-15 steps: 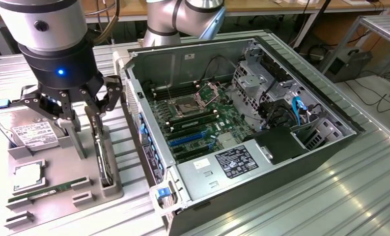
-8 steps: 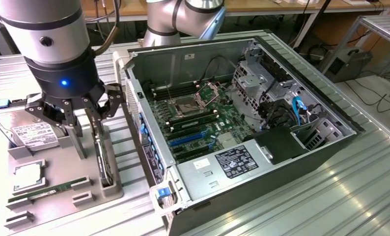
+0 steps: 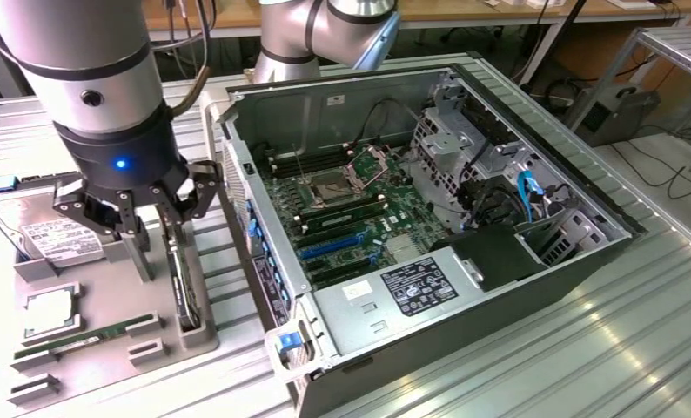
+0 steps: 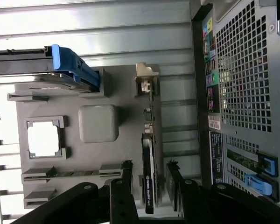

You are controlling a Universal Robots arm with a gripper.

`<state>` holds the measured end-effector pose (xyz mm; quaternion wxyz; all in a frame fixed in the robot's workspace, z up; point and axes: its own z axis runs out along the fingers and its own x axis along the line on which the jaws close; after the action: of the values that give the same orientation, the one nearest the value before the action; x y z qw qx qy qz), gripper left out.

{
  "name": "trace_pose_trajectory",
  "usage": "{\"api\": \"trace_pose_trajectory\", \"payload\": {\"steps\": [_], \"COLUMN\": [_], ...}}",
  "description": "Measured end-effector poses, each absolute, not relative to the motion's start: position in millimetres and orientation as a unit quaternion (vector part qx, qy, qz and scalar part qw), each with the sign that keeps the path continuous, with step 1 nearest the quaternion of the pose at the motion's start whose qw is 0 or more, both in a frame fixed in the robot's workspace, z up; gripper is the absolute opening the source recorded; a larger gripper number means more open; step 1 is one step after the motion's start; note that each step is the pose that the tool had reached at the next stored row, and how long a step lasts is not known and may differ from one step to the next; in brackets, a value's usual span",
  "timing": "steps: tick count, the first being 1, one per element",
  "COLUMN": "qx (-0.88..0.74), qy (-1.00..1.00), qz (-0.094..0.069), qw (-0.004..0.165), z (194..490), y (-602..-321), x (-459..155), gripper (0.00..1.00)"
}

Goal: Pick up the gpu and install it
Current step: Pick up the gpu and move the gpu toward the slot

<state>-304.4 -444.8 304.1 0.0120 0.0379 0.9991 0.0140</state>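
Observation:
The gpu (image 3: 182, 292) is a thin black card standing on edge in a slot of the grey parts tray (image 3: 200, 335), at the exterior view's left. Seen from the wrist, the gpu (image 4: 149, 182) is edge-on, with its silver end bracket (image 4: 146, 79) at the far end. My gripper (image 3: 160, 252) hangs low over the card. Its fingers stand open, one on each side of the card, apart from it. In the wrist view the gripper (image 4: 149, 164) straddles the black cooler end.
The open computer case (image 3: 578, 187) lies at the exterior view's right, its motherboard (image 3: 358, 209) and blue slots (image 3: 328, 246) exposed. The tray also holds a hard drive (image 3: 43, 231), a processor (image 3: 50, 312) and a green memory stick (image 3: 90, 335). The case's perforated rear wall (image 4: 242, 79) stands close beside the tray.

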Motion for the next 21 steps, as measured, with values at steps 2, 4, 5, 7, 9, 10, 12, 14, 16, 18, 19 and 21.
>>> {"api": "trace_pose_trajectory", "payload": {"steps": [2, 4, 5, 7, 9, 10, 12, 14, 16, 18, 19, 21], "qx": [0.038, 0.038, 0.038, 0.038, 0.038, 0.038, 0.038, 0.038, 0.038, 0.038, 0.038, 0.038], "qy": [0.999, 0.999, 0.999, 0.999, 0.999, 0.999, 0.999, 0.999, 0.999, 0.999, 0.999, 0.999], "qz": [0.014, 0.014, 0.014, 0.014, 0.014, 0.014, 0.014, 0.014, 0.014, 0.014, 0.014, 0.014], "qw": [0.012, 0.012, 0.013, 0.013, 0.013, 0.013, 0.014, 0.014, 0.014, 0.015, 0.015, 0.015], "z": [300.4, 296.7, 295.0, 291.1, 287.3, 285.5, 281.9, 278.3, 274.7, 271.3, 269.6, 266.1], "y": [-445.0, -445.1, -445.2, -445.4, -445.5, -445.6, -445.7, -445.8, -445.9, -446.0, -446.0, -446.1], "x": [-304.4, -304.4, -304.4, -304.4, -304.4, -304.4, -304.4, -304.4, -304.4, -304.4, -304.4, -304.3], "gripper": [0.42, 0.42, 0.42, 0.42, 0.42, 0.42, 0.42, 0.42, 0.42, 0.42, 0.42, 0.42]}}
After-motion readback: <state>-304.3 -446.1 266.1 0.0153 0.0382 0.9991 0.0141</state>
